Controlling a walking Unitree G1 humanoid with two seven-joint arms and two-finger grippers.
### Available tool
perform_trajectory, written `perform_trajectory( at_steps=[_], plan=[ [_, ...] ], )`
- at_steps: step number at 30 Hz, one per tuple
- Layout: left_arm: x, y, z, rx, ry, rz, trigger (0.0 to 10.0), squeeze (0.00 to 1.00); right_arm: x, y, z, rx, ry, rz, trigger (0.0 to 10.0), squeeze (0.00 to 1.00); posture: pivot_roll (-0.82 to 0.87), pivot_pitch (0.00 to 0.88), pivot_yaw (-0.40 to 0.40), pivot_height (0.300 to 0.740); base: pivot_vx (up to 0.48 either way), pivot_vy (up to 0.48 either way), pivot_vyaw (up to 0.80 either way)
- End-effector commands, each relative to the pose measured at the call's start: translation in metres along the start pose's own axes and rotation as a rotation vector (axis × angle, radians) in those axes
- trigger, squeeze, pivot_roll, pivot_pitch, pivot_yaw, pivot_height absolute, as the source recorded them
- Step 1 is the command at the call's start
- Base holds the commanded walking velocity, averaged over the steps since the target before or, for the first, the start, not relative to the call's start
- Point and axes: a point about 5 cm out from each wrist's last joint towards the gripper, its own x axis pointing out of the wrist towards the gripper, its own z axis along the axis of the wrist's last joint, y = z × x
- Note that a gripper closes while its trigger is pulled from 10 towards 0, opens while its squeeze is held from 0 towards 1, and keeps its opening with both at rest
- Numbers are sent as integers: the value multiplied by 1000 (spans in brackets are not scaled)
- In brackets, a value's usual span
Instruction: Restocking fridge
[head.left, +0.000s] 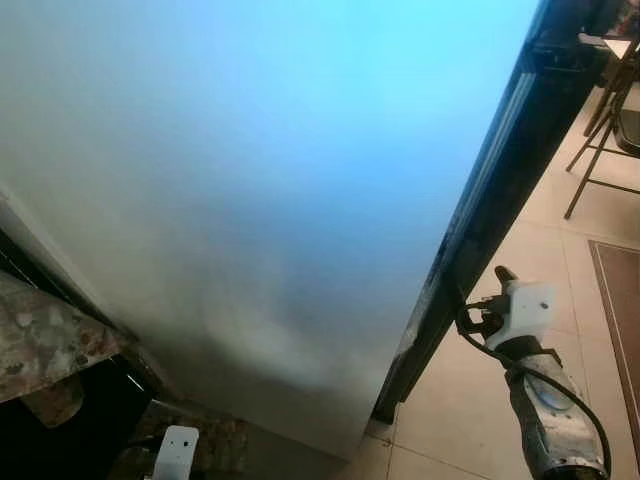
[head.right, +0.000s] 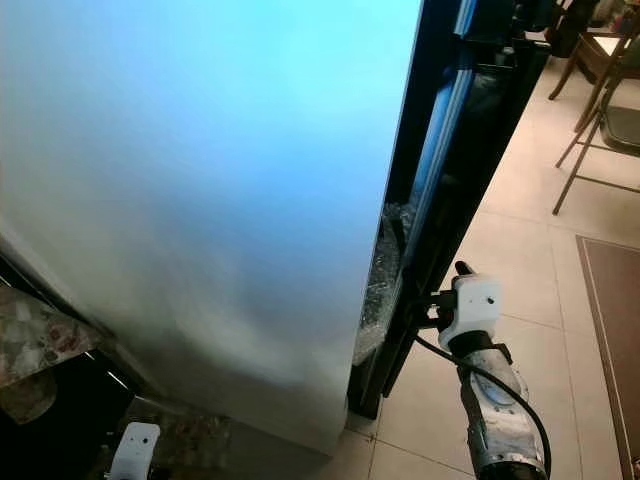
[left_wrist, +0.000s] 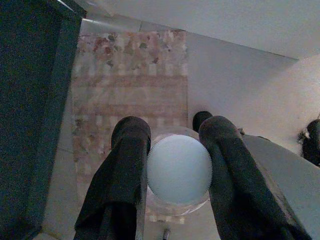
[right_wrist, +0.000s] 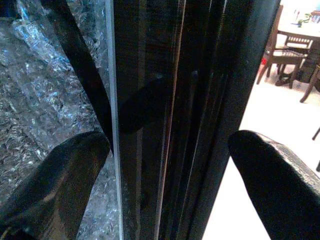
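2 fingers (left_wrist: 127, 165) grip pale round container (left_wrist: 179, 169).

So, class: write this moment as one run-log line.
left claw: shut on round white-topped container | right claw: open, straddling dark fridge door edge | door ajar

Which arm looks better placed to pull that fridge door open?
Probably the right. Its gripper is open at the dark door edge, one finger on each side. The left gripper hangs low beside the fridge, shut on a round white-topped container.
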Motion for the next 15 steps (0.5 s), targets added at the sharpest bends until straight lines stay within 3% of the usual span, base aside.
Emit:
perform_trajectory(
  at_steps=[1, 15],
  plan=[
    [-1, 1, -3, -4, 3, 10, 10000, 0, 0, -6, -1, 5, 15, -15, 10000, 0, -83, 37, 11, 740, 0, 0, 0],
    [-1, 1, -3, -7, 4, 10, 10000, 0, 11, -14, 3, 9, 4, -33, 10000, 0, -80, 39, 11, 740, 0, 0, 0]
  ],
)
